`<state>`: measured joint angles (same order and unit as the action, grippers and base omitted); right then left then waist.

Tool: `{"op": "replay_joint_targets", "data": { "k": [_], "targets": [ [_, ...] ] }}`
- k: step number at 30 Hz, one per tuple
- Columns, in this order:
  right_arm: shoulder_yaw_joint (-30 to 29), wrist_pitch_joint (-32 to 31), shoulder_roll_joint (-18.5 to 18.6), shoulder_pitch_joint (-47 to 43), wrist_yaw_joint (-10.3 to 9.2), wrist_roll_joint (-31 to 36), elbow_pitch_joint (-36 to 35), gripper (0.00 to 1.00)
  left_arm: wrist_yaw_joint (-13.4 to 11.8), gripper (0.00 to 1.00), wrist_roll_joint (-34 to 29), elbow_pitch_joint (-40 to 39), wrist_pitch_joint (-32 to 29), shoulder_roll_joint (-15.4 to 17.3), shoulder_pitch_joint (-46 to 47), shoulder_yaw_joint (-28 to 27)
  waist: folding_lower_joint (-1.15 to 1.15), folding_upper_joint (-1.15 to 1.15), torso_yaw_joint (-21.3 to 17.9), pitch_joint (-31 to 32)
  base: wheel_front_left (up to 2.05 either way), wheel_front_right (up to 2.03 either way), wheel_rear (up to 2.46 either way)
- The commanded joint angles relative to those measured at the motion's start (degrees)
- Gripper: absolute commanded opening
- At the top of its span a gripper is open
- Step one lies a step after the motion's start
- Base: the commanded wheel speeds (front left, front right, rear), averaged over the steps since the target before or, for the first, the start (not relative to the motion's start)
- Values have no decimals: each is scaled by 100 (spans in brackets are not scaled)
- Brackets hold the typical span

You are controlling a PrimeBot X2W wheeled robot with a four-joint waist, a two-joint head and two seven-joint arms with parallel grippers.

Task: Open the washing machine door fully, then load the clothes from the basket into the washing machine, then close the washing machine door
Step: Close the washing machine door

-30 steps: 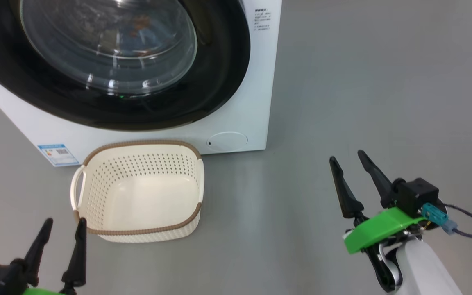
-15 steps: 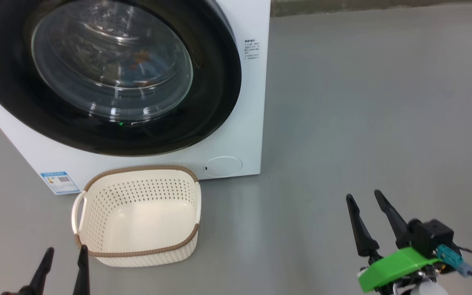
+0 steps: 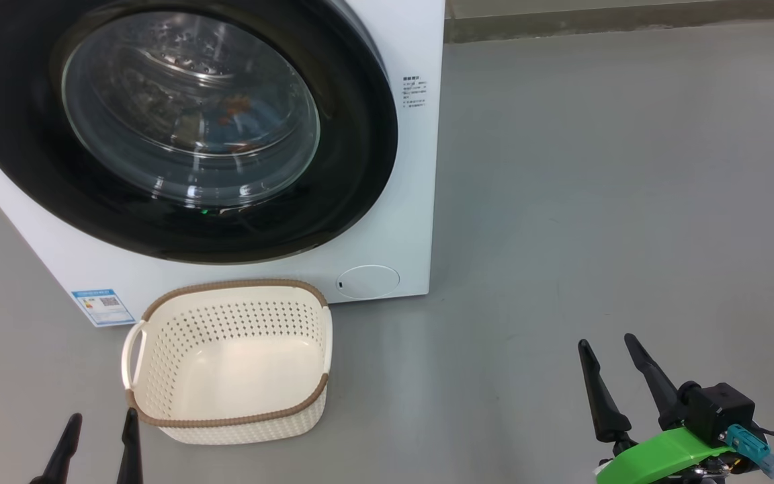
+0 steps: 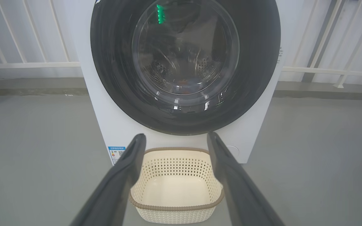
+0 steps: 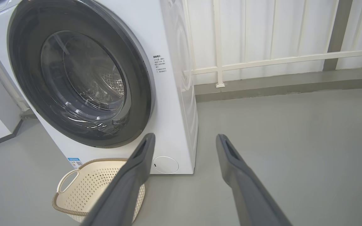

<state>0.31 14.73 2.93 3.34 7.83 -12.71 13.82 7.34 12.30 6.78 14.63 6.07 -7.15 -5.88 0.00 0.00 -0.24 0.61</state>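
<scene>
Left tool (image 3: 103, 415) hangs with its fingers spread, holding nothing, just beside the near left corner of the basket (image 3: 232, 288). Right tool (image 3: 606, 343), likewise spread and holding nothing, hovers over the floor (image 3: 595, 202), well to the right. The basket stands just in front of the washing machine (image 3: 394, 202), below its door (image 3: 353, 134), which is shut. The clothes (image 3: 239, 121) show blue and orange behind the glass.

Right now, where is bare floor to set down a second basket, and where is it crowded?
Free: the grey floor right of the white front-loading washing machine, up to the right gripper. Crowded: at the machine's front, where the cream perforated plastic basket sits close.
</scene>
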Motion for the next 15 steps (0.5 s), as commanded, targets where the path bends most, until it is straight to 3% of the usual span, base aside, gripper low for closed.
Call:
{"op": "replay_joint_targets", "data": {
  "k": [1,15],
  "targets": [
    [115,27,-5,40,-34,34,-159,100,11,100,-36,-117,37,51,103,-222,0,0,10,2,0,0,0],
    [123,27,-5,10,-34,32,-118,100,13,100,-38,-47,37,80,65,-151,0,0,93,26,0,0,0]
  ]
}}
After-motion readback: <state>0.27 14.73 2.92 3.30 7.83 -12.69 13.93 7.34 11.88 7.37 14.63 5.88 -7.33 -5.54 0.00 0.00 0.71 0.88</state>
